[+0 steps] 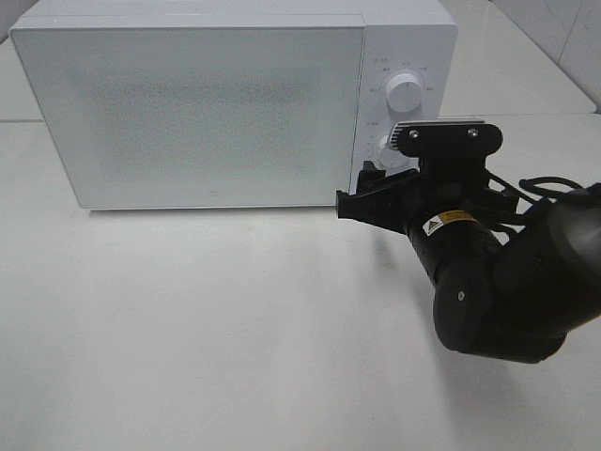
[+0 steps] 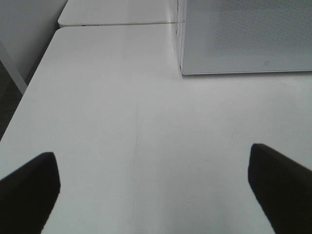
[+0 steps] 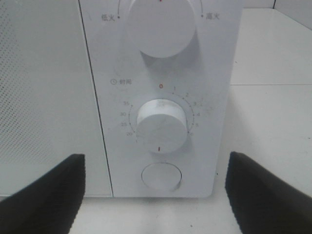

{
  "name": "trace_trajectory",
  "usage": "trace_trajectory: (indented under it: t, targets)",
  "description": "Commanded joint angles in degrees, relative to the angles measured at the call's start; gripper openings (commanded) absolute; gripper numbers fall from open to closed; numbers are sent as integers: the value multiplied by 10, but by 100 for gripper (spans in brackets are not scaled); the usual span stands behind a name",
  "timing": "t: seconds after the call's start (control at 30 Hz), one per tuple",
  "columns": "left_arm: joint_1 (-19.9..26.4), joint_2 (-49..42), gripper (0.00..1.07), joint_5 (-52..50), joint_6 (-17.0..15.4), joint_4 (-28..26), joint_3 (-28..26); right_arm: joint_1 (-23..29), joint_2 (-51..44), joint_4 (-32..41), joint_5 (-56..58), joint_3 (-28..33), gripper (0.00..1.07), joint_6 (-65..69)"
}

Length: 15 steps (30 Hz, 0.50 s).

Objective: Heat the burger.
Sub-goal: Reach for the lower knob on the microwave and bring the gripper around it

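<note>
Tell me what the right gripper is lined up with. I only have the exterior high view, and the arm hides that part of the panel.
Observer: The right gripper is open, and the lower, numbered dial sits centred between its jaws.
Operator: Read me that dial's pointer.
Observer: The pointer mark is at the bottom of the knob, opposite the red 0 at the top.
Operator: Give me the left gripper; it's outside my frame.
Observer: The left gripper is open above the table, with the microwave and its lower front corner ahead of it.
</note>
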Motion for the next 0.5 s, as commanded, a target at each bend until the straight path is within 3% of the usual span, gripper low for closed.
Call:
trace_trajectory:
  t: [0.03,0.5]
  targets:
    - [2,-13,101,-5,-2,-3,2,-18,3,-32,-88,-14,76,5]
    - [2,-13,101,-5,-2,-3,2,-59,28,-77,-84,-34,76,23]
